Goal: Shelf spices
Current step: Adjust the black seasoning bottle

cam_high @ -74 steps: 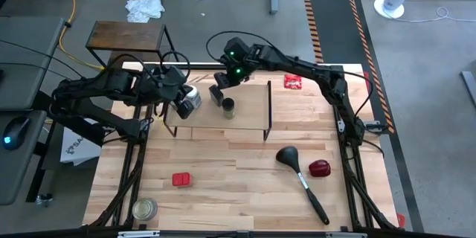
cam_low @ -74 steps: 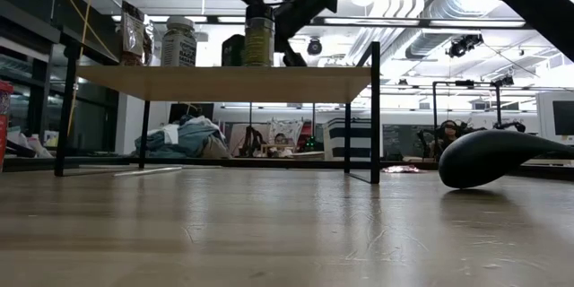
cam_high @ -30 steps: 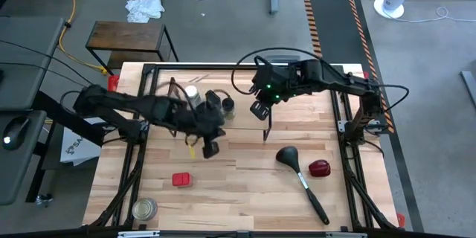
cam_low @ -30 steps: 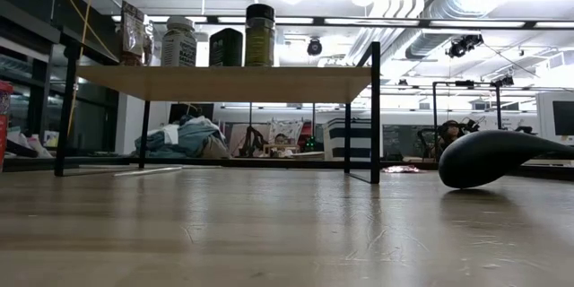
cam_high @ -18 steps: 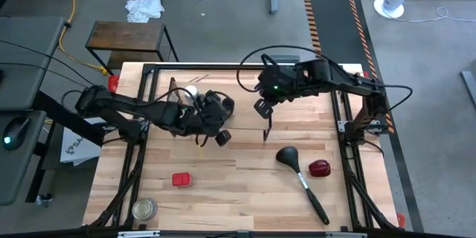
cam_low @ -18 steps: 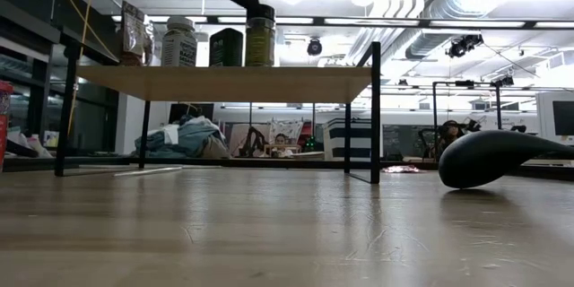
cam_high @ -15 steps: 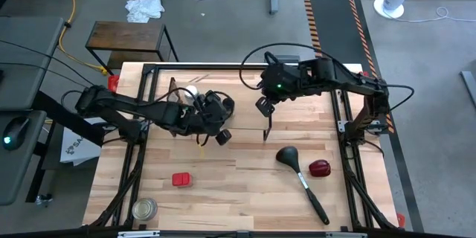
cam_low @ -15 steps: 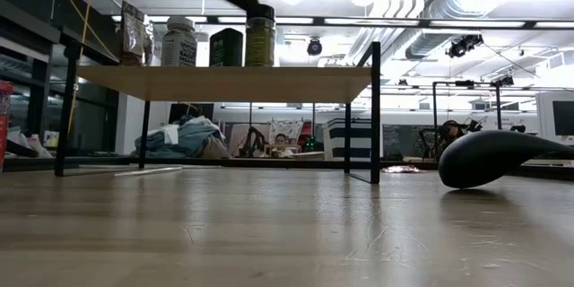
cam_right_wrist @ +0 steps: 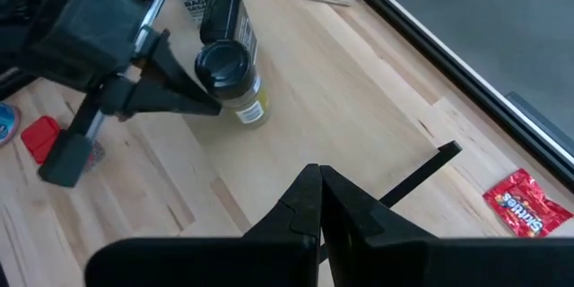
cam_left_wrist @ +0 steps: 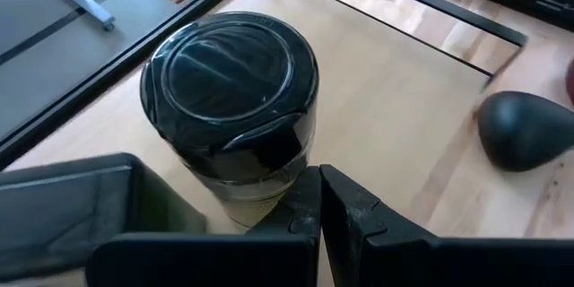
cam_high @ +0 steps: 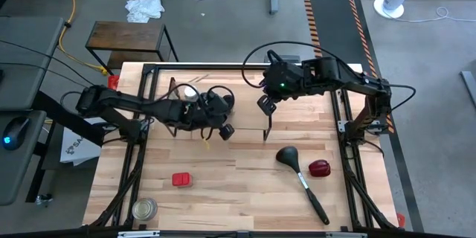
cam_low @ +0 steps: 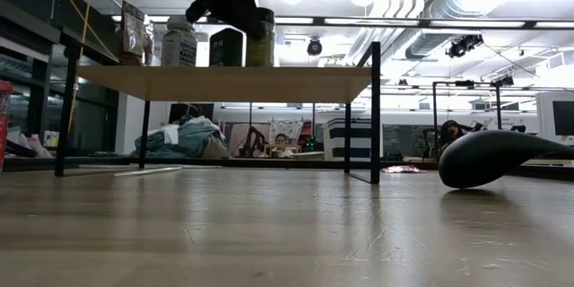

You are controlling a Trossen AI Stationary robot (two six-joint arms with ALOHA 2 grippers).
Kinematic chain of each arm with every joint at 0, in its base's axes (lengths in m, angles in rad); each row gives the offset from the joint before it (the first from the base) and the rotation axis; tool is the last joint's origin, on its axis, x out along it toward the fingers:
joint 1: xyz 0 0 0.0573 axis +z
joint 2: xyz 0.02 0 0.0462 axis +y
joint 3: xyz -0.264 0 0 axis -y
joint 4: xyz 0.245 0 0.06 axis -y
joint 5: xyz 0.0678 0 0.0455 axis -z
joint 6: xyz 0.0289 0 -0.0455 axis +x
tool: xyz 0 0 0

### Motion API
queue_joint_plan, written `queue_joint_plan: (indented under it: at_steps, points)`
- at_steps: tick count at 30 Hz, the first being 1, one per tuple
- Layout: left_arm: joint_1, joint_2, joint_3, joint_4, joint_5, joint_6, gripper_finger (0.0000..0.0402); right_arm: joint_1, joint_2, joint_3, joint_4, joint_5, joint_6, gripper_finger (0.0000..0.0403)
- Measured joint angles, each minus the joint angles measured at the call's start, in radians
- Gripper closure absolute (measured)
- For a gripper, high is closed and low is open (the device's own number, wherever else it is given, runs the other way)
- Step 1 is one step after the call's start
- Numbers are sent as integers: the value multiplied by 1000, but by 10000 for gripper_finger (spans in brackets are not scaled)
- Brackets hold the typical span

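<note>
The spices sit on the shelf [cam_high: 245,123], and I go through my pictures one at a time.

From high up, I see my left pincer [cam_high: 225,130] over the shelf, right by the jars. Its fingers are pressed together and hold nothing. My right pincer [cam_high: 263,105] hangs near the shelf's far right side, also pressed together and empty. A red square tin [cam_high: 181,180] lies down on the big table, well away from the shelf. So I think the job is not done yet. A black ladle [cam_high: 297,166] and a red thing [cam_high: 319,169] lie on the table too.

From low down, I see the shelf's wood top [cam_low: 224,81] on thin black legs. A white-capped jar [cam_low: 179,43], a small black box [cam_low: 228,48] and a dark-lidded glass jar [cam_low: 261,45] stand upright in a row. My left arm is a dark shape just in front of them.

From my left wrist, the dark-lidded glass jar [cam_left_wrist: 235,108] is very close. My closed fingers [cam_left_wrist: 300,220] look like they touch its side low down. If I push more, it could tip over or slide off the edge.

From my right wrist, I see that jar [cam_right_wrist: 230,79] with the black box [cam_right_wrist: 226,16] just behind it. A hard bump could knock both down. My own fingers [cam_right_wrist: 305,208] are shut.
</note>
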Motion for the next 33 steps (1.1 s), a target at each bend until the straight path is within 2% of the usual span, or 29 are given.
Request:
queue_joint_plan:
  at_steps: [5,9,14,16,18,23,28,33]
  points:
    - [23,0,0,19,6,5,401,0,0,0,0,0,0,403]
    - [17,-33,32,17,63,38,401,0,0,0,0,0,-2,403]
    - [-27,-131,104,-84,0,50,402,0,0,0,-12,0,-2,403]
    - [-18,-156,110,-136,-30,39,402,0,0,0,-21,0,-3,403]
    - [14,-168,110,-155,-8,38,401,0,0,0,-23,0,-3,403]
    - [114,-130,102,-192,110,3,402,0,0,0,-22,0,-2,403]
    - [166,-87,103,-207,116,-48,401,4,0,0,-21,-12,4,403]
    - [169,-79,103,-189,125,-52,402,7,0,0,-21,-15,15,403]
